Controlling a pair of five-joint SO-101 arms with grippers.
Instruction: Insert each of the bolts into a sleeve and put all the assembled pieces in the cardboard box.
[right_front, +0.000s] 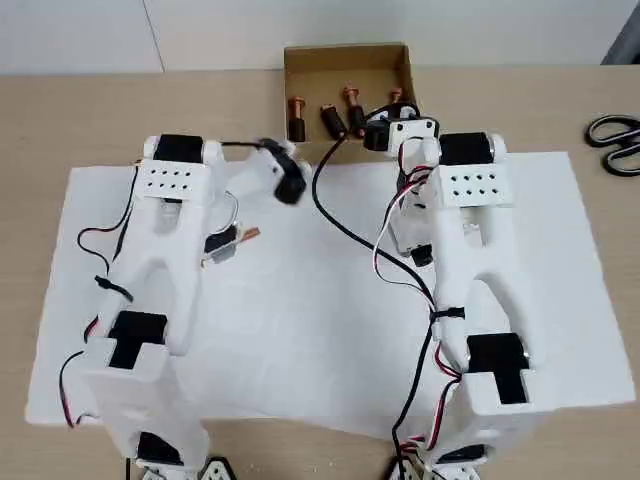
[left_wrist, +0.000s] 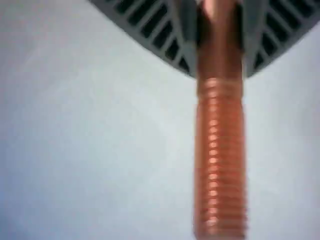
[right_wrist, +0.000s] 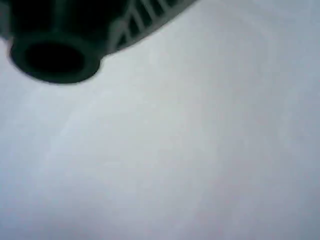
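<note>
My left gripper (right_front: 228, 243) is shut on a copper bolt (right_front: 247, 235) over the left part of the white sheet. In the left wrist view the bolt's threaded shank (left_wrist: 220, 160) sticks out from between the grey fingers (left_wrist: 150, 25), above the paper. My right gripper (right_front: 420, 252) hangs over the sheet right of centre, shut on a black sleeve (right_wrist: 55, 60) whose open bore shows beside a ribbed finger (right_wrist: 142, 17). The cardboard box (right_front: 300, 62) stands at the back centre. Several bolts seated in black sleeves (right_front: 333, 120) lie inside it.
A white paper sheet (right_front: 300, 330) covers the wooden table under both arms. Black-handled scissors (right_front: 615, 140) lie at the far right edge. Cables loop from the arms across the sheet's middle (right_front: 340, 215).
</note>
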